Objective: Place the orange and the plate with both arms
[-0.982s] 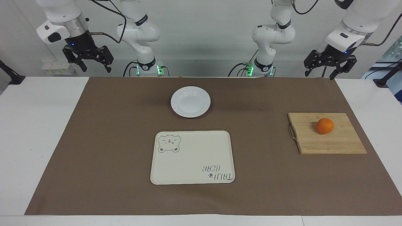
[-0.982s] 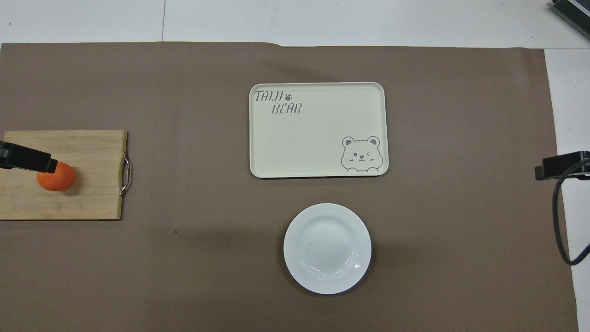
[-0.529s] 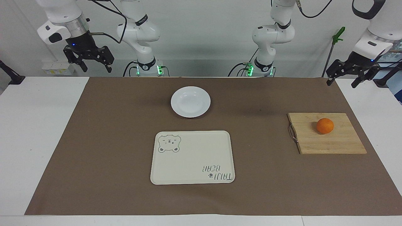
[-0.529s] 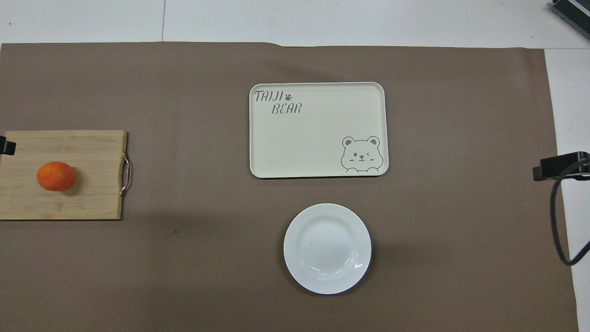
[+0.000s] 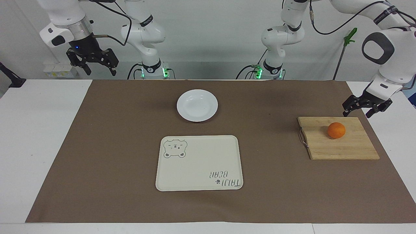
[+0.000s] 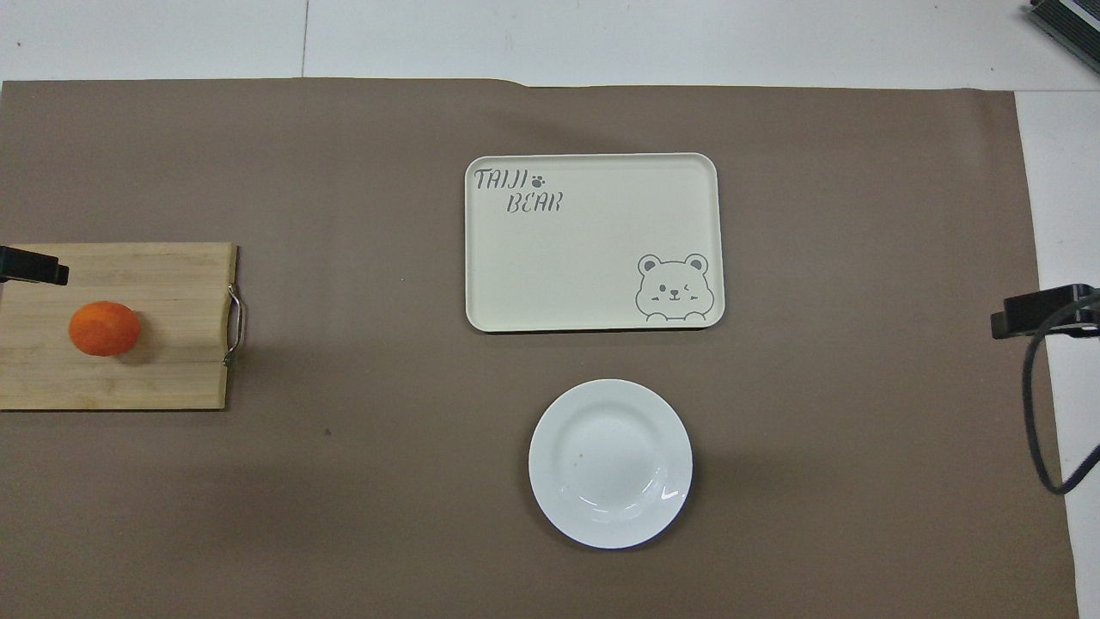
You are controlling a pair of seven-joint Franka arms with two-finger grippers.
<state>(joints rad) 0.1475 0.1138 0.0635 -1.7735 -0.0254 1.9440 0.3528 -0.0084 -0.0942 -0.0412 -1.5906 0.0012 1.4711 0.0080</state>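
Observation:
The orange [image 5: 336, 130] sits on a wooden cutting board [image 5: 341, 148] toward the left arm's end of the table; it also shows in the overhead view [image 6: 104, 328]. The white plate [image 5: 197, 105] lies on the brown cloth near the robots, also in the overhead view [image 6: 610, 462]. My left gripper [image 5: 356, 114] is open and empty. It hangs well above the board, apart from the orange. One of its fingertips [image 6: 39, 266] shows in the overhead view. My right gripper [image 5: 98, 70] is open and empty, raised over the right arm's end of the table.
A cream bear-print tray [image 5: 199, 143] lies mid-table, farther from the robots than the plate, also in the overhead view [image 6: 593, 258]. The board has a metal handle [image 5: 303, 137] on its side toward the tray. Brown cloth [image 5: 113, 146] covers the table.
My left gripper has swung outward and come down partway, but is still well above the board. The right gripper has barely moved.

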